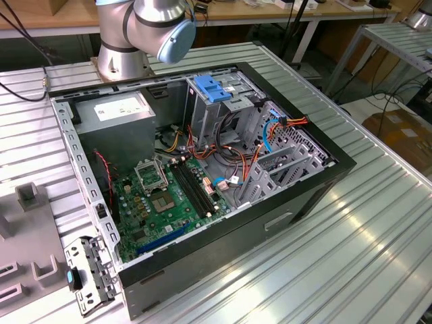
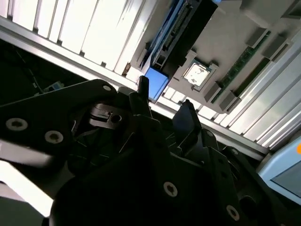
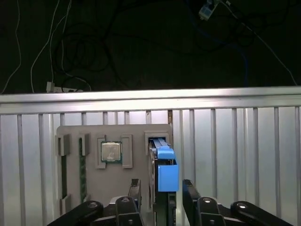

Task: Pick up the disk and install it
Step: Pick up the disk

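1. Gripper [image 3: 161, 190] hangs open in the first wrist view, fingers [image 3: 135, 190] spread.
2. Between them, touching neither it seems, the disk [image 3: 165, 169] stands on edge in a slot of the grey holder plate [image 3: 136, 136] — beside a seated chip [image 3: 111, 151].
3. Its upper edge runs straight ahead, parallel to the fingers.

Shiny ribbed metal table [image 1: 364, 236]; blue-plastic-railed disk [image 3: 167, 174]
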